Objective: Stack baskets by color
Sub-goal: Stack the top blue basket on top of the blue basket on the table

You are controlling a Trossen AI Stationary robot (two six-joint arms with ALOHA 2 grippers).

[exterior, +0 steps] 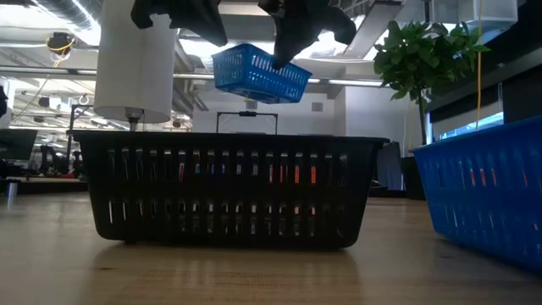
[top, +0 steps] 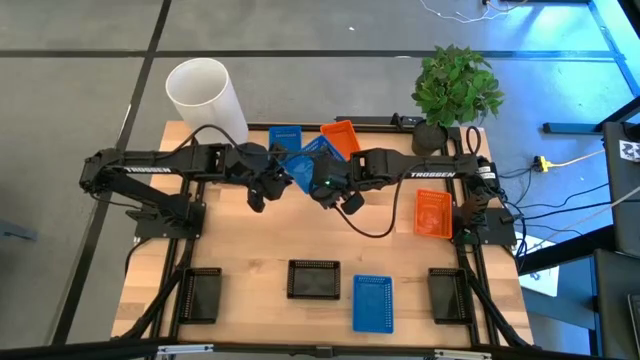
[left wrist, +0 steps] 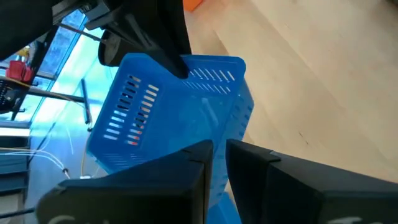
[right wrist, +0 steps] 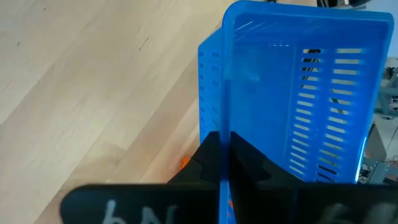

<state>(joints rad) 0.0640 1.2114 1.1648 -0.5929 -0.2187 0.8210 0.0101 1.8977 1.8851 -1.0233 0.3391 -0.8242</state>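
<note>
Wooden desk (top: 260, 255) below; the right arm holds one blue basket (exterior: 259, 73) aloft near the white cylinder (top: 205, 95); right jaws (right wrist: 225, 155) pinch its rim, left jaws (left wrist: 219, 155) nearly closed beside it; lower it level onto another blue basket.

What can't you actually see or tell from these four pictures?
- High view: the arms cover the middle of the lifted blue basket, so the left gripper's distance from it stays unclear.
- Low view: the black basket in front hides the table behind it; both grippers are cut off by the top edge.
- Right wrist view: the right gripper pinches the basket wall, hiding what lies below.
</note>
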